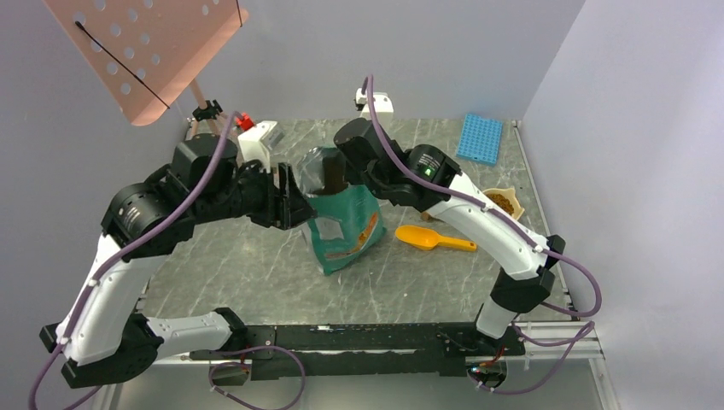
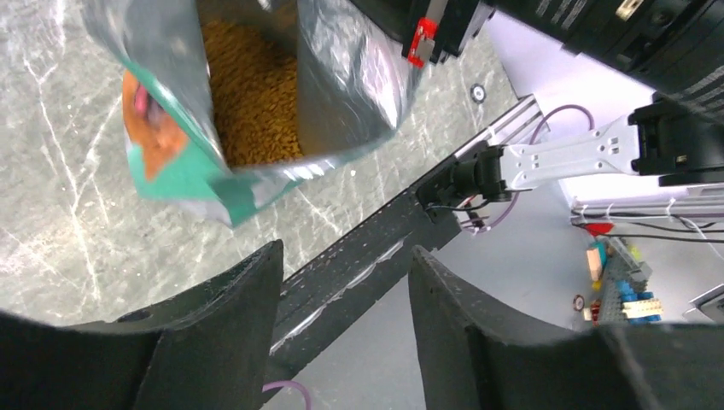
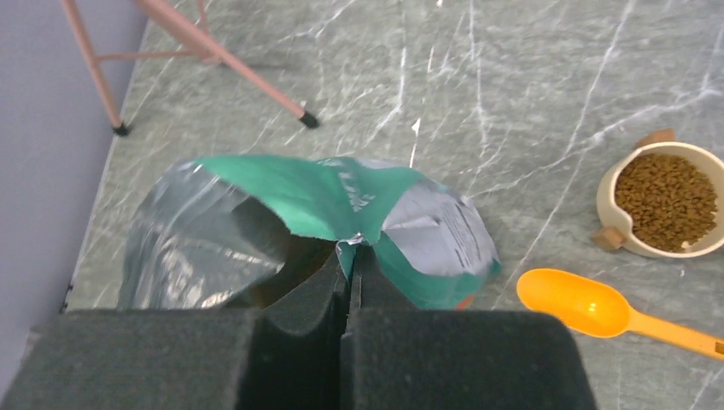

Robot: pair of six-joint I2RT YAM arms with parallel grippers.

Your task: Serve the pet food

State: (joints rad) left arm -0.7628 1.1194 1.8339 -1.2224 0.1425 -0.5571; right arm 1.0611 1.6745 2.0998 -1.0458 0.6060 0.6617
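Pinching bag (image 3: 427, 231) rim, right end effector (image 3: 351, 266), pet food (image 3: 668, 199) in bowl (image 3: 607, 192) apart

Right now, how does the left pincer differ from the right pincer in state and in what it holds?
The left pincer stands open; the right pincer is shut. The left pincer holds nothing, while the right pincer clamps the rim of the green bag. Both are black and sit at the bag's open mouth.

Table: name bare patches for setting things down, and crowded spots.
Widest bare patch: the near strip between the bag, the orange scoop and the black base rail. A smaller one at the back, left of the blue rack. Crowded: centre, where both arms meet over the bag, and around the bowl.
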